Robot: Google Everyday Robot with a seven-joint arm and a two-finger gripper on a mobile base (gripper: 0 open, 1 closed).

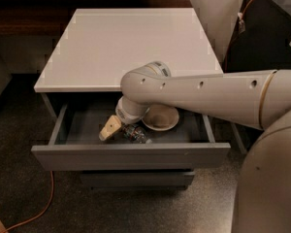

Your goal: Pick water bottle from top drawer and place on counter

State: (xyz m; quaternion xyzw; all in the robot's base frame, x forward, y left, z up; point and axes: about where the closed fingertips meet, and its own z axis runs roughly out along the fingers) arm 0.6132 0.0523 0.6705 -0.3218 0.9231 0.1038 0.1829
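The top drawer stands pulled open under the white counter. The water bottle lies on its side on the drawer floor, near the front, its clear body and dark label band showing. My gripper reaches down into the drawer from the right; its beige tip is just left of the bottle, at or close against it. The wrist hides the bottle's upper end and the gap at the gripper. The counter top holds nothing.
A round beige bowl sits in the drawer just right of the bottle, partly under my arm. A lower drawer shows below. An orange cable runs over the speckled floor at the left. Dark furniture stands at the right.
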